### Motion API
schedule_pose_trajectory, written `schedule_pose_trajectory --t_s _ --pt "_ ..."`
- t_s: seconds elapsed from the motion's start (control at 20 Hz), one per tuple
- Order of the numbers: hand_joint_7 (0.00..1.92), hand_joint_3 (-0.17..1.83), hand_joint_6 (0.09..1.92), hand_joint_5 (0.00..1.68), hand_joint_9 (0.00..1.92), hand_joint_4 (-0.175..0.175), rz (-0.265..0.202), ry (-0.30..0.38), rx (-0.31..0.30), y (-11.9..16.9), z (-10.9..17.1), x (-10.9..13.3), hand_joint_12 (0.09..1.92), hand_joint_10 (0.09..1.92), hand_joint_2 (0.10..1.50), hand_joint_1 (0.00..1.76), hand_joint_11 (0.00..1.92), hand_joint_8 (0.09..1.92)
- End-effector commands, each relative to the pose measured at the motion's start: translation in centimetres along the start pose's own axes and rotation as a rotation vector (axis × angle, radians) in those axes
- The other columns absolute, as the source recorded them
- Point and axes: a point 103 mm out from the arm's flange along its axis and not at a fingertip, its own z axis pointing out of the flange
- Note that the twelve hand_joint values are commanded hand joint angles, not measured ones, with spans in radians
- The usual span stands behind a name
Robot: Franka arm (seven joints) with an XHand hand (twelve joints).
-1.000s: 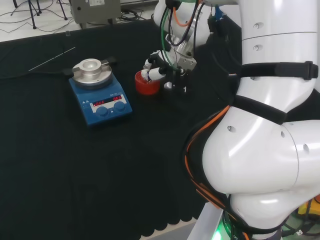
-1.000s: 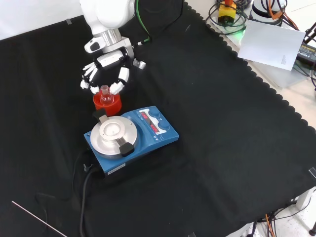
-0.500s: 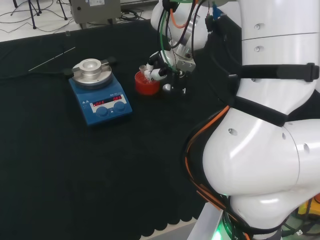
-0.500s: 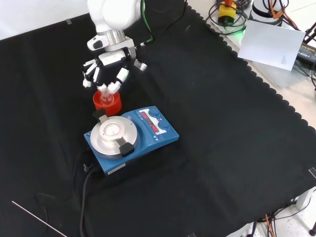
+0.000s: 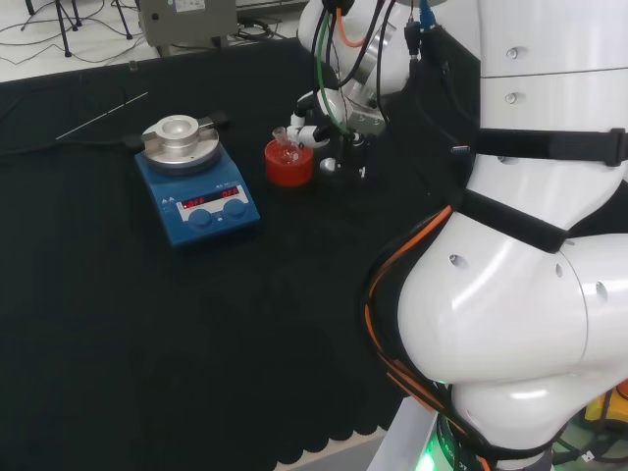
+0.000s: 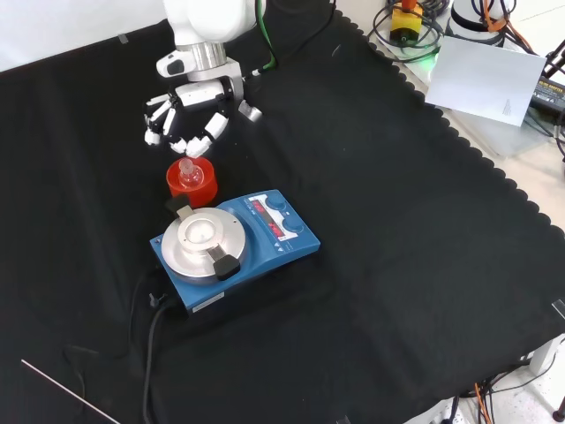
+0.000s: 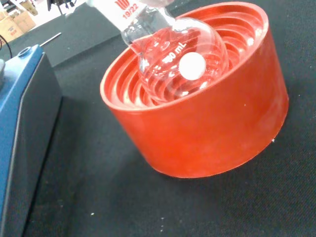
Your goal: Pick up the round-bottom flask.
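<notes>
The round-bottom flask is clear glass with a short neck and rests in a red ribbed stand on the black cloth. The wrist view shows the flask close up, its bulb lying tilted in the stand. In the front view the hand hovers just beyond the flask, fingers curled, holding nothing. In the head view the hand is just right of the flask and the stand, apart from both.
A blue magnetic stirrer with a round metal plate stands right next to the stand, its cable trailing off. In the head view the stirrer is left of the stand. A thin rod lies far left. The arm's white links fill the head view's right.
The hand has drawn back from the flask, upward in the front view and in the head view. Its fingers no longer surround the neck. The flask stays in the stand.
</notes>
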Motion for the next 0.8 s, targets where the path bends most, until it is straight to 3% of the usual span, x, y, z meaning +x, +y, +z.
schedule_pose_trajectory --t_s 0.05,0.15,0.4,0.6,0.8 --pt "0.32 0.36 0.92 0.7 0.43 -0.008 -0.027 -0.007 0.091 0.1 0.4 0.4 1.31 0.66 0.86 0.91 0.0 0.62" --pt "0.27 0.51 0.8 0.55 0.38 -0.038 -0.039 -0.021 0.11 0.1 0.8 0.4 1.24 0.67 0.72 0.89 0.0 0.63" --pt "0.23 0.6 0.66 0.42 0.33 -0.047 -0.054 -0.031 0.128 0.1 1.5 0.5 1.18 0.68 0.61 0.89 0.0 0.63" --pt "0.22 0.61 0.63 0.44 0.32 -0.046 -0.065 -0.027 0.118 0.2 1.7 0.7 1.17 0.68 0.59 0.89 0.0 0.63" --pt "0.24 0.61 0.68 0.56 0.34 -0.033 -0.078 -0.02 0.098 0.3 1.9 1.1 1.17 0.69 0.6 0.9 0.0 0.63"
